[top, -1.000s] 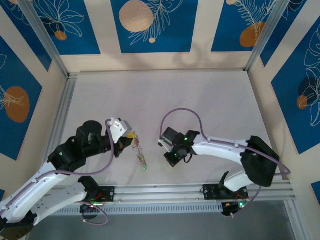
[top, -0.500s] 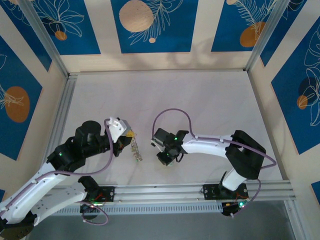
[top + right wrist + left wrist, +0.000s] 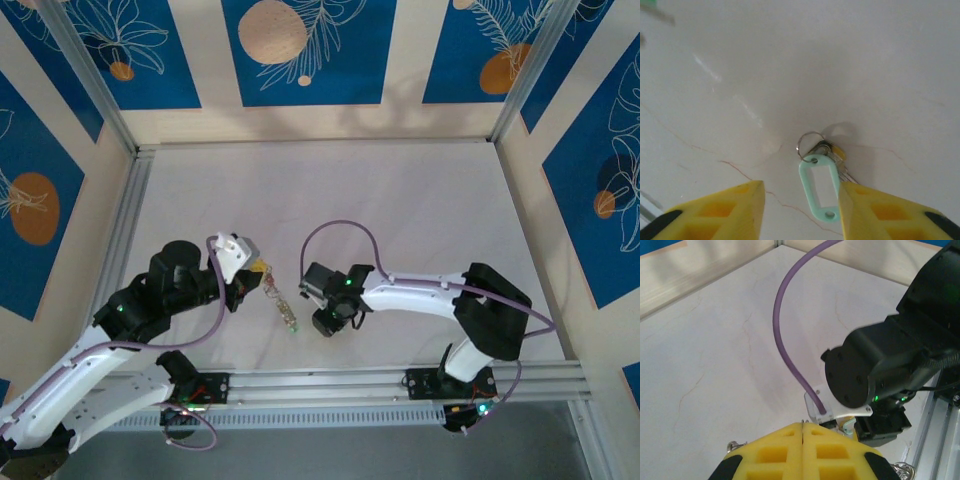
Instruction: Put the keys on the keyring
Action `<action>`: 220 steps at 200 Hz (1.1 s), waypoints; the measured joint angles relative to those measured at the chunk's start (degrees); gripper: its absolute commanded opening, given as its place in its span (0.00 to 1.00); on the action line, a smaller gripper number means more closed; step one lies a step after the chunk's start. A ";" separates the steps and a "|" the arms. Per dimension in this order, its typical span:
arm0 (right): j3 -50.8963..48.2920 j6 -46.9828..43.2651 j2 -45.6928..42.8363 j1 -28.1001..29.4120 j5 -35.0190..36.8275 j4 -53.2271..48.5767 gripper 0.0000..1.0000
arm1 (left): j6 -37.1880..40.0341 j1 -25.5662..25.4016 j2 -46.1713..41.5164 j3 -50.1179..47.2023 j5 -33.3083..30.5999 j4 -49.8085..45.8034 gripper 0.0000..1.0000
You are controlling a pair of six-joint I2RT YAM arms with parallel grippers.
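My left gripper (image 3: 257, 269) is shut on the keyring, of which metal shows at the outer edges of the yellow fingers (image 3: 775, 450). A string of keys (image 3: 279, 302) runs from it down to a green head (image 3: 290, 327). My right gripper (image 3: 323, 321) stands just right of that string, jaws open. In the right wrist view a pale mint tag (image 3: 820, 187) on a small wire ring (image 3: 809, 141), with silver keys (image 3: 836, 154) under it, lies on the table between the open fingers (image 3: 747, 200), untouched by them.
The white tabletop (image 3: 330, 200) has faint cracks. An aluminium rail (image 3: 330, 382) runs along the near edge and a frame rail (image 3: 125, 240) along the left. The right wrist body (image 3: 875, 365) and its purple cable (image 3: 785, 330) hang close ahead of the left fingers.
The right arm has moved left and slightly nearer, up to the hanging keys, and its jaws have opened. The key string has swung under the left gripper, which stays put.
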 measured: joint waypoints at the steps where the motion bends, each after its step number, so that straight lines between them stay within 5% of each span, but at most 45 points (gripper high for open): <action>1: 0.04 0.02 0.07 0.04 0.02 -0.02 0.48 | 0.00 0.00 0.00 -0.02 0.00 0.00 0.00; 116: 3.89 -2.64 7.30 1.46 4.96 -0.28 0.40 | -0.04 0.66 1.51 0.00 -2.34 -1.38 0.00; 220: 4.04 -3.19 7.63 1.51 5.49 0.02 0.04 | -0.46 1.79 1.88 -0.02 -2.27 -1.38 0.00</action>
